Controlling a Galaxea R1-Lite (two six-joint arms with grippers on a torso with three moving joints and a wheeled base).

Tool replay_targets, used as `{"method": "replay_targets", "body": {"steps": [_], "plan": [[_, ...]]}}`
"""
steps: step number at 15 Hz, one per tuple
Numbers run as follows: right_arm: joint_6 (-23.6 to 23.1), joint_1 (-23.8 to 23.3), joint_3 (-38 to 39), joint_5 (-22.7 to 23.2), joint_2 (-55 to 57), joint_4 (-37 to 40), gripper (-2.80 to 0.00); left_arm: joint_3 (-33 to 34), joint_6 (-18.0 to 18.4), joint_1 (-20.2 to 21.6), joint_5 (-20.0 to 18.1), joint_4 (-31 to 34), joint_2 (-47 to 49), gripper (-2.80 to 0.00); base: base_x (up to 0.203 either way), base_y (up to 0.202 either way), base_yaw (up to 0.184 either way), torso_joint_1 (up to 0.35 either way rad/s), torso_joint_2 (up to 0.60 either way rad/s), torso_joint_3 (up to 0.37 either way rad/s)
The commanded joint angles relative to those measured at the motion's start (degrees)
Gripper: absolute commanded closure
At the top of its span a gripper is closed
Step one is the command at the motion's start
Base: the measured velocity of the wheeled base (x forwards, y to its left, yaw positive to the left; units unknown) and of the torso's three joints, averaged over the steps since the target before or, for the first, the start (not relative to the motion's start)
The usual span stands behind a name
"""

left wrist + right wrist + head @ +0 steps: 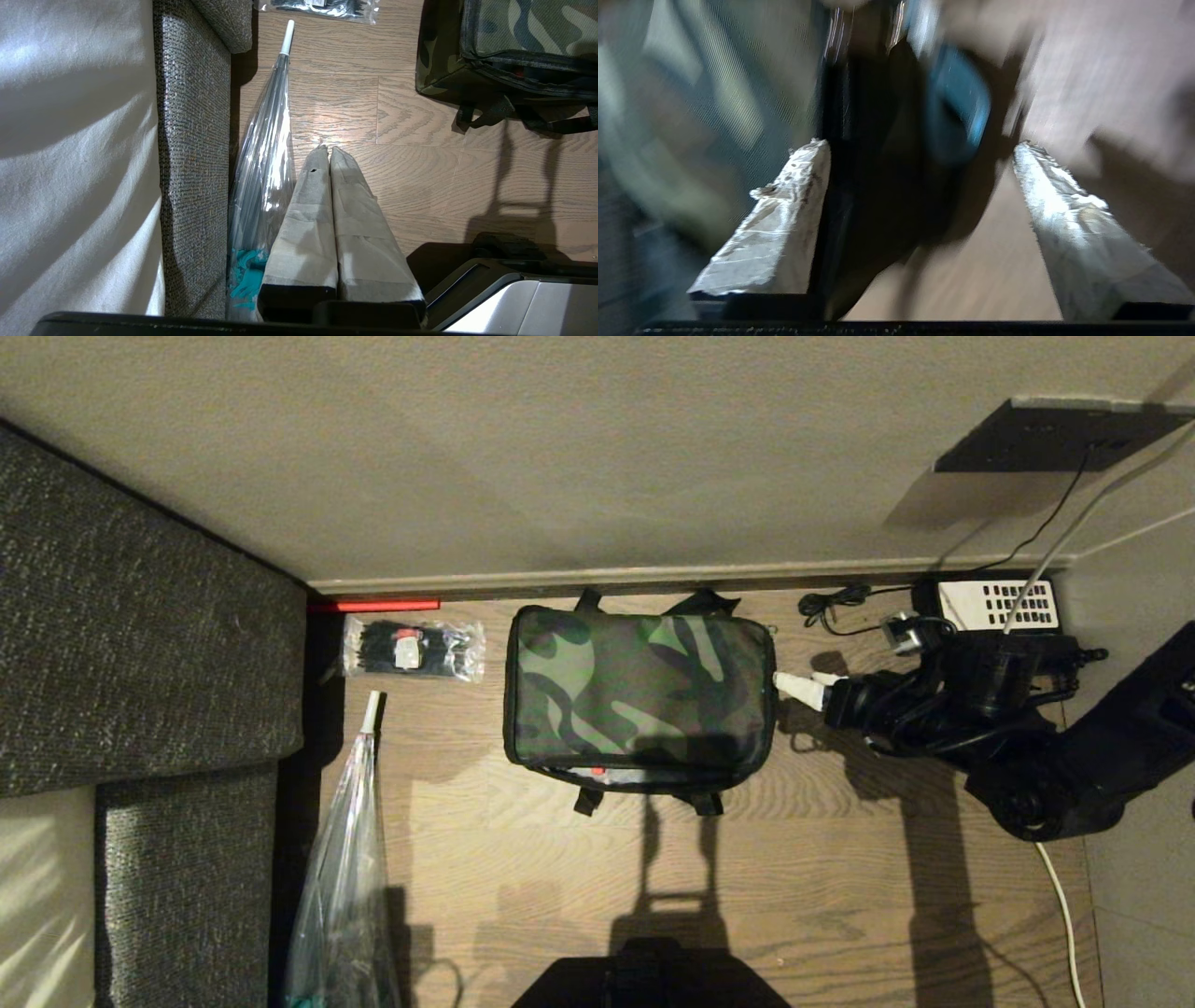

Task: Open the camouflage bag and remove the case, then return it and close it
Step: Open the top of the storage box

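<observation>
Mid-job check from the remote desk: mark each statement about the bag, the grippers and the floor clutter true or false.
1. The camouflage bag lies on the wood floor with its lid down. True.
2. The right gripper is shut on the bag. False: its jaws stand apart, at the bag's right end.
3. The left gripper is shut. True.
4. The packet of black ties sits on top of the bag. False: it lies on the floor to the bag's left.
5. The clear umbrella lies beside the sofa. True.
</observation>
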Motion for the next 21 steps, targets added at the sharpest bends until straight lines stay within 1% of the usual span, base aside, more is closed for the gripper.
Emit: {"method": "replay_targets", "body": {"steps": [1, 2, 3, 7, 14, 16, 19, 21], "plan": [[8.69, 3.42, 2.65, 0.45, -7.02, 8.51, -2.8, 0.18, -0.03, 0.02, 0.02, -0.01, -0.08, 0.0, 0.0, 0.0, 0.0, 0.0, 0.0, 0.0], [11.83, 4.51, 2.8, 0.46, -8.07, 10.3, -2.8, 0.18, -0.03, 0.02, 0.02, -0.01, -0.11, 0.0, 0.0, 0.0, 0.0, 0.0, 0.0, 0.0], [13.05, 5.37, 2.69, 0.41, -8.55, 11.66, -2.8, 0.18, -0.03, 0.02, 0.02, -0.01, -0.11, 0.0, 0.0, 0.0, 0.0, 0.0, 0.0, 0.0], [13.85, 8.34, 2.92, -0.34, -8.04, 13.6, -2.8, 0.18, -0.03, 0.02, 0.02, -0.01, -0.11, 0.0, 0.0, 0.0, 0.0, 0.0, 0.0, 0.0], [14.89, 10.35, 2.06, -1.3, -6.13, 13.02, -2.8, 0.18, -0.03, 0.02, 0.02, -0.01, -0.11, 0.0, 0.0, 0.0, 0.0, 0.0, 0.0, 0.0], [17.45, 10.35, 1.27, -1.26, -6.39, 12.93, -2.8, 0.18, -0.03, 0.02, 0.02, -0.01, -0.11, 0.0, 0.0, 0.0, 0.0, 0.0, 0.0, 0.0], [22.59, 10.5, -0.57, -1.3, -7.55, 12.84, -2.8, 0.18, -0.03, 0.02, 0.02, -0.01, -0.02, 0.0, 0.0, 0.0, 0.0, 0.0, 0.0, 0.0], [28.52, 10.61, -2.39, -1.3, -8.86, 13.2, -2.8, 0.18, -0.03, 0.02, 0.02, -0.01, -0.11, 0.0, 0.0, 0.0, 0.0, 0.0, 0.0, 0.0]]}}
